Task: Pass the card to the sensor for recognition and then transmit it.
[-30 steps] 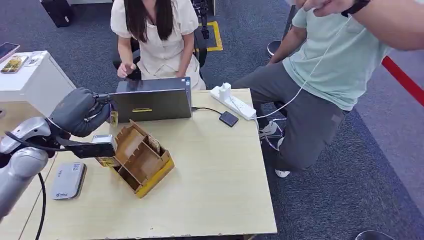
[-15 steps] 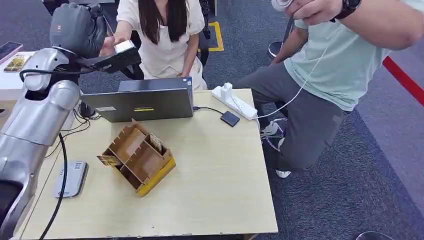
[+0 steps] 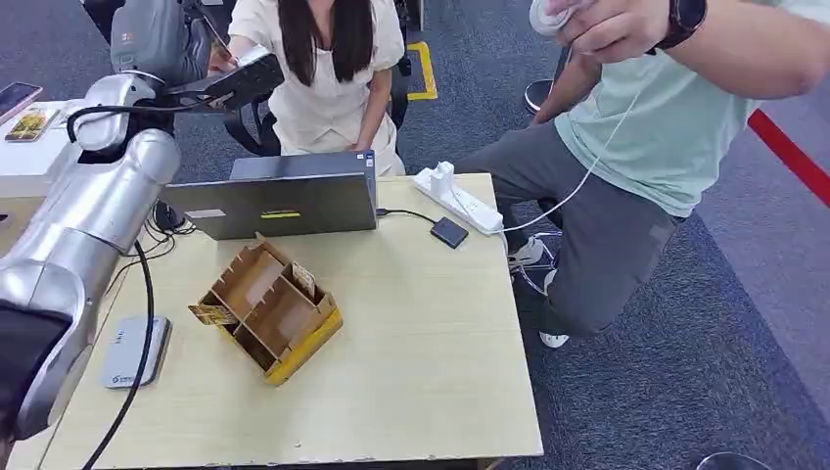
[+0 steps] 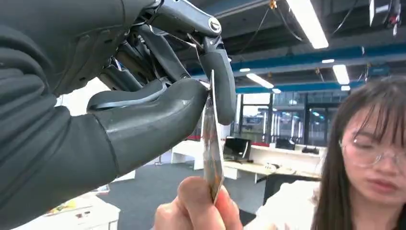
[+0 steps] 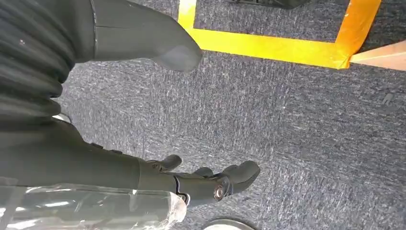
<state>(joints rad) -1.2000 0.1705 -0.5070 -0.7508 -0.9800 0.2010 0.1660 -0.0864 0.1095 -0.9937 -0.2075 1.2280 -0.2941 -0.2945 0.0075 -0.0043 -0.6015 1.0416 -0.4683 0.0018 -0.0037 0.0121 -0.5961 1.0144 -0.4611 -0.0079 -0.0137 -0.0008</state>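
The left hand [image 4: 143,91] is pinching the card [image 4: 212,143] between thumb and a dark finger, holding it edge-on — raised well beyond the laptop [image 3: 284,201], past the far edge of the table [image 3: 431,392]. A person's fingers [image 4: 196,206] are gripping the card's other end, so both are touching it at once. The sensor [image 3: 132,351] is lying well on the near side of the laptop, at the table's left edge, with the cardboard organiser [image 3: 274,311] to its right. The right hand [image 5: 201,179] is hanging over grey carpet [image 5: 306,120] near yellow tape [image 5: 282,48] — fingers loosely apart, holding nothing
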